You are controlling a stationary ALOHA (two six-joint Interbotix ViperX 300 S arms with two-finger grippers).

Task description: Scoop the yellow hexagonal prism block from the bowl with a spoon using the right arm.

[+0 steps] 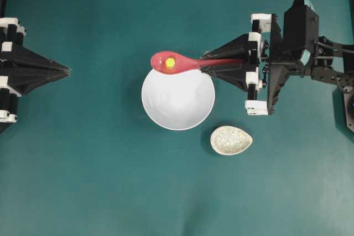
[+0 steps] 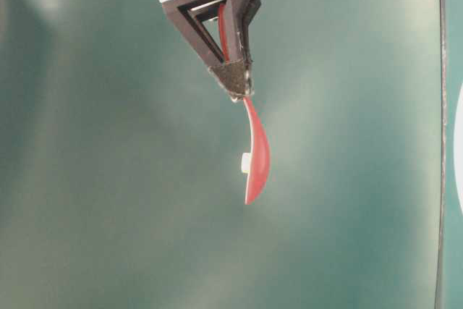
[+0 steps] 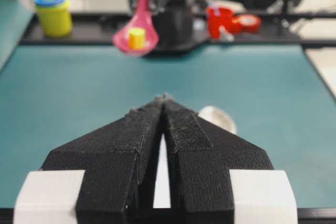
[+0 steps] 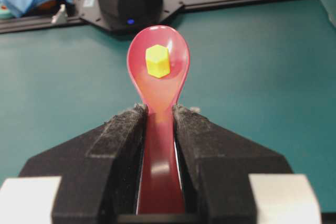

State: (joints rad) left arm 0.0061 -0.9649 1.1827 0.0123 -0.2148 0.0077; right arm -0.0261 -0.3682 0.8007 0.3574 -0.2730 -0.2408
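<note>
Yellow block in gripped spoon

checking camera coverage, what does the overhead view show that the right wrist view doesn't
Only the overhead view shows the white bowl, the speckled spoon rest and the idle left end effector. Only the right wrist view shows the right end effector's pads pressed against both sides of the spoon handle. Both show the pink spoon held by the right end effector, with the yellow block in its scoop.
</note>
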